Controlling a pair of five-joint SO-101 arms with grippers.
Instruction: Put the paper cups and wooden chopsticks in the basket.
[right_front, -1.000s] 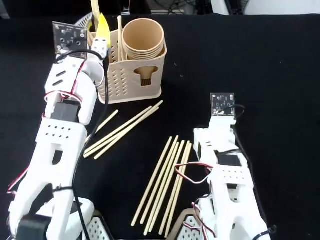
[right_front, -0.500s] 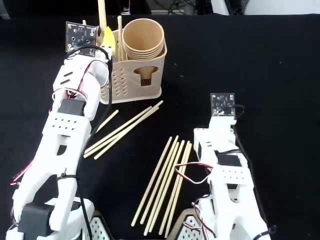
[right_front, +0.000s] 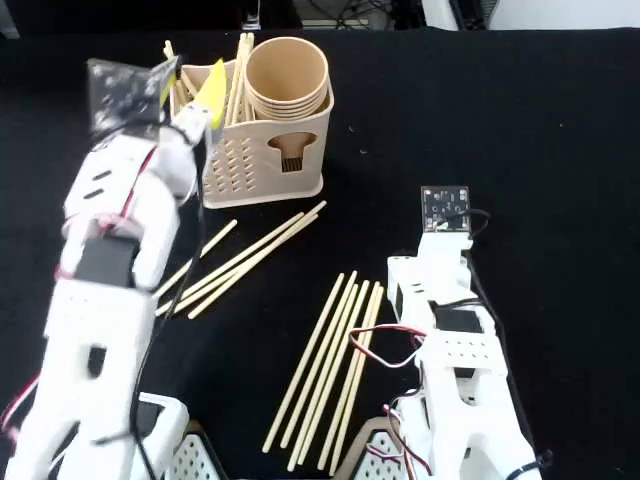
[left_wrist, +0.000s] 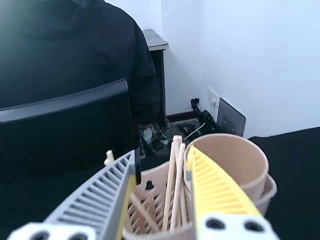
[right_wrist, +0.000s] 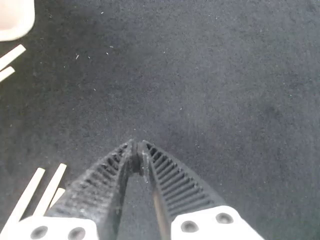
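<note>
A beige slotted basket (right_front: 268, 150) stands at the back of the black table. Stacked paper cups (right_front: 287, 72) fill its right compartment, and several wooden chopsticks (right_front: 236, 72) stand in its left one. My left gripper (right_front: 190, 88) hovers at the basket's left edge, open and holding nothing. In the left wrist view its grey and yellow fingers (left_wrist: 215, 190) frame the standing chopsticks (left_wrist: 175, 185) and the cups (left_wrist: 235, 160). Loose chopsticks lie in two bunches (right_front: 245, 258) (right_front: 330, 370) on the table. My right gripper (right_wrist: 136, 149) is shut and empty, low over bare cloth.
The right arm (right_front: 450, 340) rests beside the nearer chopstick bunch. Chopstick ends (right_wrist: 40, 192) and a basket corner (right_wrist: 12, 20) show at the edges of the right wrist view. A black chair (left_wrist: 65, 125) stands behind the table.
The left gripper held a chopstick upright over the basket; it has let go, the chopstick now stands in the left compartment, and the gripper is still at the basket's left edge.
</note>
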